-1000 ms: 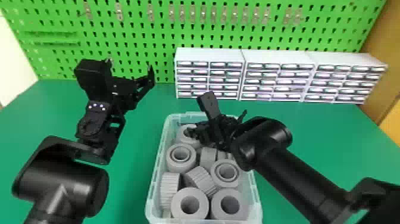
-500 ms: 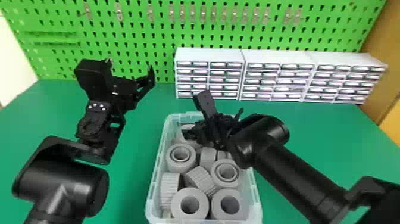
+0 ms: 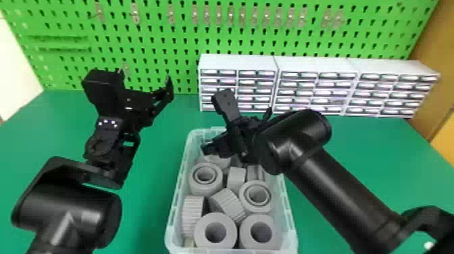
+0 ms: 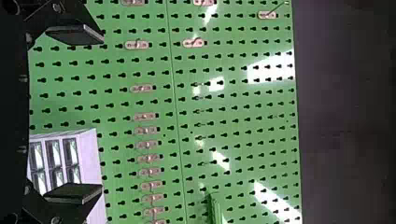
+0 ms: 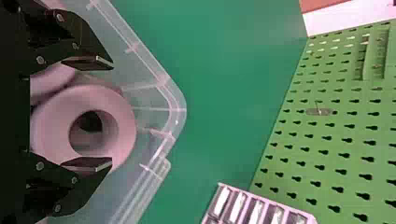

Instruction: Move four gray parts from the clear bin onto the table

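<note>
In the head view my left gripper [image 3: 147, 77] is raised over the table's left side, open and empty; the left wrist view shows the same gripper [image 4: 77, 114] with its fingers wide apart. My right gripper [image 3: 211, 150] is over the far left corner of the clear bin [image 3: 290, 216]. In the right wrist view the right gripper [image 5: 88, 114] is open, its fingers at either side of a gray ring-shaped part [image 5: 119, 133]; contact cannot be told. Several more gray parts, such as one facing up [image 3: 216, 233] and a ribbed one [image 3: 227, 202], lie in the bin.
Behind the bin, white drawer cabinets [image 3: 236, 62] stand at the back of the green table [image 3: 152, 202], before a green pegboard [image 3: 152, 44]. The right forearm crosses over the bin's right edge.
My right gripper has shifted slightly to the left over the bin's far end. The left arm has kept still, and the other parts lie as before.
</note>
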### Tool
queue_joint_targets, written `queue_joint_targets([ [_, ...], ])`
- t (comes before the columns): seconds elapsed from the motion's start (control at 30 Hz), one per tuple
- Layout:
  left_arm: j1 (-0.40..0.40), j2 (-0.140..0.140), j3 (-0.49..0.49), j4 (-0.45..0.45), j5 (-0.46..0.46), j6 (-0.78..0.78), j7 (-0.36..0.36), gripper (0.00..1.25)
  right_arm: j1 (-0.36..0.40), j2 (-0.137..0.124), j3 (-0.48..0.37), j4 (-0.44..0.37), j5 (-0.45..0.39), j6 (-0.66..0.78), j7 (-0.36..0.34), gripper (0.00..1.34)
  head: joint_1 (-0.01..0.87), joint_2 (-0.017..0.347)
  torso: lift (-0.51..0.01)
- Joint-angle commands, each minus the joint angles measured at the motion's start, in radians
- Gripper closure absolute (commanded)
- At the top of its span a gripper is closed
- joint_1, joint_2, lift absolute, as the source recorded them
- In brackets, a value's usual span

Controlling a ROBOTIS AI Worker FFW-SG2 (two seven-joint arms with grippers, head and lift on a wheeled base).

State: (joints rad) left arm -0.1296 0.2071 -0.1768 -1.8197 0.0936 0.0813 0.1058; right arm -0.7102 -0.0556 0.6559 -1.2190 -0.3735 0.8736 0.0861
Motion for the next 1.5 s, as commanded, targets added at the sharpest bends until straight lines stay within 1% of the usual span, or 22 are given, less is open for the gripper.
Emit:
queue_joint_targets([
  [0.0,0.001,0.000,0.000,-0.001,0.000,0.000,0.000,0.16,0.014,-0.004,-0.006,-0.060,-0.022,0.077,-0.014,0.52,0.678,0.034,-0.050],
  [0.17,0.002,0.000,0.002,-0.001,0.000,0.000,0.000,0.16,0.028,-0.009,-0.009,-0.126,-0.032,0.171,-0.052,0.52,0.678,0.034,-0.050],
  [0.3,0.005,0.000,0.002,-0.003,0.000,0.002,0.000,0.16,0.044,-0.018,-0.027,-0.175,-0.039,0.243,-0.077,0.52,0.678,0.034,-0.050],
  [0.57,0.008,0.000,0.008,-0.007,-0.002,0.002,0.000,0.16,0.121,-0.047,-0.122,-0.300,-0.042,0.360,-0.082,0.52,0.678,0.034,-0.050],
  [0.8,0.012,0.000,0.014,-0.012,-0.003,0.002,0.000,0.16,0.181,-0.067,-0.171,-0.392,-0.048,0.441,-0.082,0.52,0.678,0.034,-0.050],
  [0.97,0.013,0.000,0.019,-0.015,-0.005,0.002,0.000,0.16,0.192,-0.078,-0.174,-0.430,-0.067,0.478,-0.082,0.52,0.678,0.034,-0.050],
  [1.17,0.015,0.000,0.020,-0.018,-0.006,0.002,0.000,0.16,0.206,-0.079,-0.174,-0.471,-0.073,0.507,-0.082,0.52,0.678,0.034,-0.050],
  [1.33,0.018,0.000,0.025,-0.023,-0.006,0.002,0.000,0.16,0.212,-0.086,-0.174,-0.501,-0.082,0.530,-0.082,0.52,0.678,0.034,-0.050],
  [1.47,0.019,0.000,0.026,-0.023,-0.006,0.002,0.000,0.16,0.212,-0.086,-0.176,-0.505,-0.082,0.532,-0.082,0.52,0.678,0.034,-0.050],
])
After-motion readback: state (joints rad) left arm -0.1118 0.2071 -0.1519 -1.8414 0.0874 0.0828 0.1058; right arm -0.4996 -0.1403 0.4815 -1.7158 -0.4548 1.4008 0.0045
